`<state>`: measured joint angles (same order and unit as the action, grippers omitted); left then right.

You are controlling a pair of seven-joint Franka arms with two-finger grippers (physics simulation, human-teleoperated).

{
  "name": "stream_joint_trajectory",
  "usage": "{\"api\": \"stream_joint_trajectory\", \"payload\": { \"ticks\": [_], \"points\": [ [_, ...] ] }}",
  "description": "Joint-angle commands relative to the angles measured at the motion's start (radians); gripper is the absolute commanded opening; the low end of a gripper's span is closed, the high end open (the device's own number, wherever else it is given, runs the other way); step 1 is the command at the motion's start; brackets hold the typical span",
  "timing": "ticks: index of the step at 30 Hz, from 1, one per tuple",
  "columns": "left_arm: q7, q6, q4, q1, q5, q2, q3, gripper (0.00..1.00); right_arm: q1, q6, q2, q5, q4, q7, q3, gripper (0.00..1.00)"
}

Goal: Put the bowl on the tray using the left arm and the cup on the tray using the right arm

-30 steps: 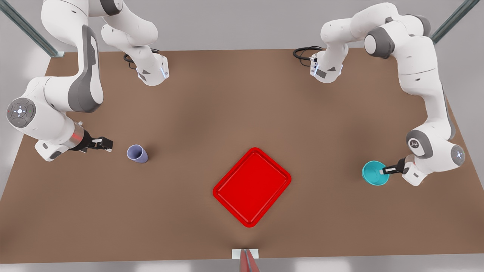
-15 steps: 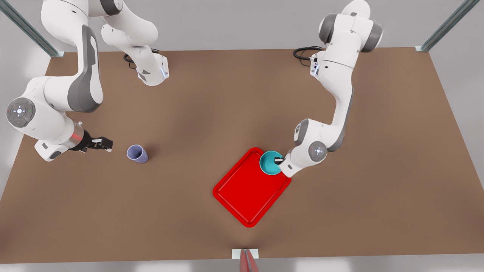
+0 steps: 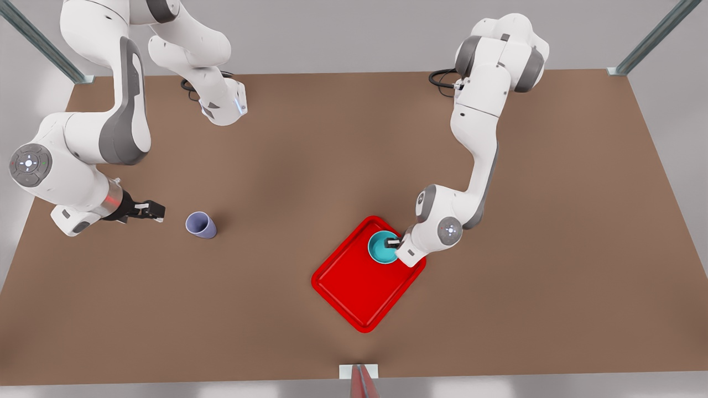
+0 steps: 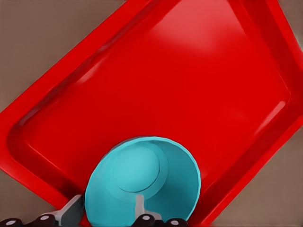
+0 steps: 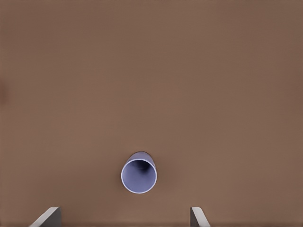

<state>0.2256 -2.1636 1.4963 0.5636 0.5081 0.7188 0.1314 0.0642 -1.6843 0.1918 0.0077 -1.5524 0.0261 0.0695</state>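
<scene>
The teal bowl is over the back end of the red tray; whether it rests on the tray I cannot tell. My left gripper is partly open around its rim, one finger inside and one outside. In the left wrist view the bowl covers part of the tray, with the left gripper partly open around its edge. The lavender cup stands upright on the table at the front view's left. My right gripper waits beside it, open. In the right wrist view the cup lies ahead of the right gripper.
The brown table stretches wide between cup and tray. Black cables coil at the back by the arm bases. A red and white marker sits at the table's front edge. Metal struts stand at the back corners.
My left arm has swung the bowl from the front view's far right to over the tray, then a little farther in. The right arm and the cup have not moved.
</scene>
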Motion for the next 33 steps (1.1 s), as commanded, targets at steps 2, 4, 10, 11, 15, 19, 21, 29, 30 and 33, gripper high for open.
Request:
{"api": "stream_joint_trajectory", "payload": {
  "ticks": [2,4,10,11,15,19,21,29,30,33],
  "points": [
    [0.012,0.234,-0.002,-0.001,-0.158,-0.122,0.08,1.0,0.0,0.0,0.0,0.0,0.0,0.0,0.001,1.0],
    [0.009,0.272,-0.004,0.002,-0.273,-0.246,0.168,1.0,0.0,0.002,0.0,0.0,0.0,0.0,0.0,1.0],
    [-0.417,0.668,0.009,-0.145,-0.576,-0.53,0.16,1.0,0.0,0.002,0.0,0.002,0.0,0.0,0.0,1.0],
    [-0.407,0.673,0.004,-0.145,-0.577,-0.518,0.163,1.0,0.0,0.002,0.0,0.002,0.0,0.0,0.0,1.0],
    [-0.393,0.682,-0.005,-0.145,-0.568,-0.507,0.168,1.0,0.002,0.002,0.001,0.002,0.0,0.0,0.0,1.0],
    [-0.397,0.745,-0.074,-0.146,-0.54,-0.476,0.172,1.0,-0.007,-0.005,0.014,0.003,0.012,-0.002,0.001,1.0],
    [-0.397,0.746,-0.074,-0.146,-0.542,-0.473,0.172,1.0,-0.003,-0.023,0.018,0.003,0.015,-0.008,0.0,1.0],
    [-0.396,0.763,-0.073,-0.153,-0.539,-0.466,0.175,1.0,-0.101,-0.348,-0.028,0.025,-0.35,0.002,-0.033,1.0],
    [-0.396,0.765,-0.073,-0.153,-0.539,-0.466,0.174,1.0,-0.101,-0.419,0.009,0.025,-0.385,0.002,-0.033,1.0],
    [-0.396,0.774,-0.074,-0.153,-0.528,-0.464,0.175,1.0,-0.11,-0.566,0.147,0.029,-0.39,0.029,-0.034,1.0]
  ]
}}
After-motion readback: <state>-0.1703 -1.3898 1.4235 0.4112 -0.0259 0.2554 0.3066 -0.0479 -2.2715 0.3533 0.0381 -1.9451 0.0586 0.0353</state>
